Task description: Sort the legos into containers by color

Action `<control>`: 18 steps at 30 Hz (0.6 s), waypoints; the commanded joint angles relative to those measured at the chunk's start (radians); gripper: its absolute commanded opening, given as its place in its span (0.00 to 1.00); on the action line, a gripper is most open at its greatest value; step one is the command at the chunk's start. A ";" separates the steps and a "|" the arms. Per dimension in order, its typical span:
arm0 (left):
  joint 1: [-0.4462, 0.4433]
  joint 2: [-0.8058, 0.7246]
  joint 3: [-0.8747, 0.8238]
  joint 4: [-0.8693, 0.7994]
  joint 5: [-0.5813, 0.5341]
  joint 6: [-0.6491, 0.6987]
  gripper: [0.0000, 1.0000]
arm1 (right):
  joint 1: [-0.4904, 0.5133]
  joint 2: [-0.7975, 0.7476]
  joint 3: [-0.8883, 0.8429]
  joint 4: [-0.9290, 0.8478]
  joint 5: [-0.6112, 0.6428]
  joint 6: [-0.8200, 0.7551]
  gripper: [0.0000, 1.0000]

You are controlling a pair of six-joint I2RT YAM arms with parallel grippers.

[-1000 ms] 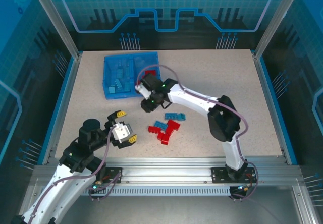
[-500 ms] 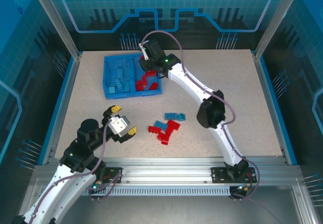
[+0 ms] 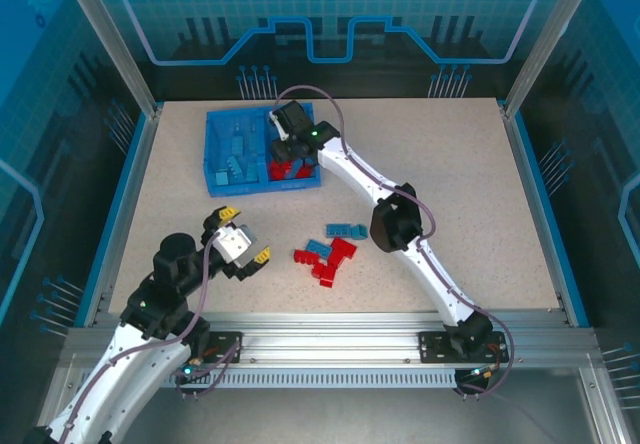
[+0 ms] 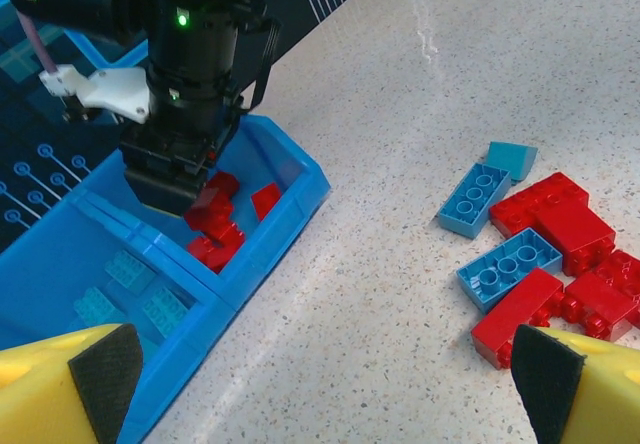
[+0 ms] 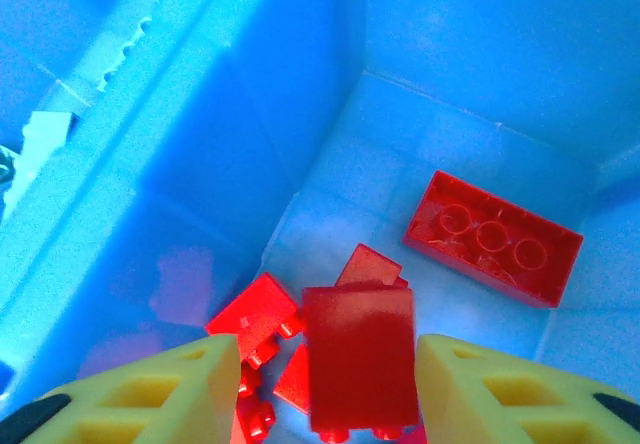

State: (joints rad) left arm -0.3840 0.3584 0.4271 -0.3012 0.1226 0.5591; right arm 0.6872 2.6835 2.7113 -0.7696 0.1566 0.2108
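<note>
- Currently the right claw (image 3: 287, 152) hangs low over the right-hand compartment of the blue tray (image 3: 211, 152), which sits at the far left of the table (image 3: 450, 164).
- Seen from its own wrist, the right claw (image 5: 328, 379) has its yellow fingers (image 5: 150, 389) spread apart. A red brick (image 5: 360, 364) sits between them, with a clear gap on one side and its other edge right up against the other finger. It isn't pinched from both sides, and I can't tell if it rests on the pile below.
- More red bricks (image 5: 493, 236) lie under it on the tray floor (image 5: 480, 74), one flat and a bit apart from the rest.
- The left compartment has the blue bricks (image 3: 235, 159), and the middle wall (image 3: 262, 149) runs between the two colours.
- In the way: the right arm (image 3: 400, 224) stretches diagonally over the table, and from above its black wrist covers part of the red compartment. From the left wrist, that same black body (image 4: 185, 94) stands right over the red bricks (image 4: 225, 236) and hides the back of that compartment.
- A cable (image 3: 310, 92) loops above the tray's far edge.
- Loose bricks (image 3: 328, 254) sit in the near middle of the table, reds and blues touching in one cluster, well apart from the tray. Closer up, the blue ones (image 4: 475, 199) lie beside the red ones (image 4: 555, 219).
- The left claw (image 3: 246, 234) is wide open and empty, above the near-left table. It is near the cluster, not touching it.
</note>
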 commanded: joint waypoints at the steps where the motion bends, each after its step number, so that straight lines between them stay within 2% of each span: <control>1: 0.021 0.032 0.014 0.028 -0.005 -0.078 0.99 | 0.009 -0.107 0.017 -0.005 -0.034 0.024 0.48; 4: 0.034 0.088 0.066 0.010 -0.012 -0.163 0.99 | 0.009 -0.199 -0.037 -0.014 -0.047 0.034 0.48; 7: 0.039 0.213 0.199 -0.076 -0.035 -0.299 0.99 | -0.001 -0.348 -0.190 0.000 -0.056 0.053 0.49; 10: 0.035 0.392 0.376 -0.209 -0.011 -0.442 0.99 | -0.026 -0.569 -0.435 0.049 -0.086 0.077 0.52; 14: -0.013 0.558 0.455 -0.160 0.076 -0.611 0.88 | -0.076 -0.871 -0.825 0.127 -0.126 0.079 0.60; 18: -0.104 0.734 0.556 -0.158 0.077 -0.658 0.84 | -0.171 -1.152 -1.139 0.132 -0.186 0.120 0.70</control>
State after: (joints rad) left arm -0.4412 1.0115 0.9222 -0.4316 0.1577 0.0151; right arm 0.5732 1.6325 1.7168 -0.6422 0.0288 0.2909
